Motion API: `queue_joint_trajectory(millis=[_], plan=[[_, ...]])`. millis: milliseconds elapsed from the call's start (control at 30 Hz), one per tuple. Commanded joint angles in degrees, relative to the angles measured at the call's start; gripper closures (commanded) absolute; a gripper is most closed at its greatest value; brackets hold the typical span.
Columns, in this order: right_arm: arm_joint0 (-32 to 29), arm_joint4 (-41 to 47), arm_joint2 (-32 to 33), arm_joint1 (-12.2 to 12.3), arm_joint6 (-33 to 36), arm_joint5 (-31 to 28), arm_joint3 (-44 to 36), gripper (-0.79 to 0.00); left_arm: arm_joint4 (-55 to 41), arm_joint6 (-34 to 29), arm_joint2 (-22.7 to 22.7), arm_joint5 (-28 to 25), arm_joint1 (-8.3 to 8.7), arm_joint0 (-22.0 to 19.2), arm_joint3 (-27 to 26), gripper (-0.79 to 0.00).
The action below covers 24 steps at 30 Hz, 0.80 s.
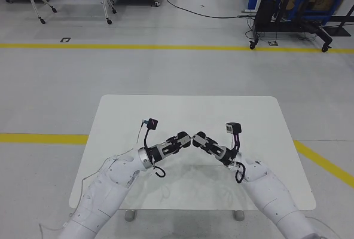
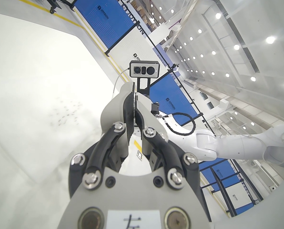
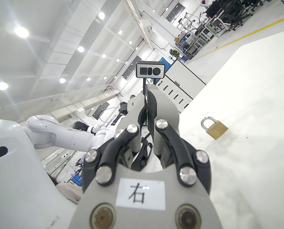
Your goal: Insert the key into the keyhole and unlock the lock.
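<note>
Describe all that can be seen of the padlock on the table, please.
The padlock has a brass-coloured, box-shaped body and a silvery curved shackle that looks closed. It seems to lie flat on the white table. Its keyhole cannot be made out. Only the table touches it; the right gripper is apart from it.

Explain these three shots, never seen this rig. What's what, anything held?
It is a two-armed robot at a white table. The top view looks down from a camera above the arms. The other two views come from a camera on each wrist, looking along that arm's own gripper. The left gripper and right gripper face each other over the table's middle. Both are shut, with what looks like the key between their fingertips. A brass padlock lies on the table; its shackle looks closed.
</note>
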Motion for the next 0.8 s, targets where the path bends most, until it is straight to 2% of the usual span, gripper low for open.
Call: queue_joint_trajectory(millis=[0, 33, 600, 700, 767], plan=[[-0.27, 0.29, 0.42, -0.02, 0.23, 0.0, -0.24, -0.422, 1.08, 0.6, -0.05, -0.16, 0.02, 0.04, -0.18, 0.0], [-0.41, 0.21, 0.87, 0.01, 0.16, 0.0, -0.37, -0.785, 1.76, 0.86, -0.06, -0.4, 0.04, 0.09, -0.24, 0.0], [-0.52, 0.07, 1.19, 0.04, 0.1, 0.0, -0.52, -0.785, 2.22, 1.21, 0.1, -0.33, 0.07, 0.5, -1.15, 0.0], [0.4, -5.63, 4.11, 0.48, -4.03, 0.93, 0.21, -0.785, 4.13, 2.67, -0.15, 1.1, 0.16, 1.23, -2.09, 0.0], [1.2, -14.96, 7.19, 1.24, -5.97, 0.65, 0.7, -0.785, 4.48, 2.37, -0.53, 1.02, 0.32, 1.6, -2.51, 0.0]])
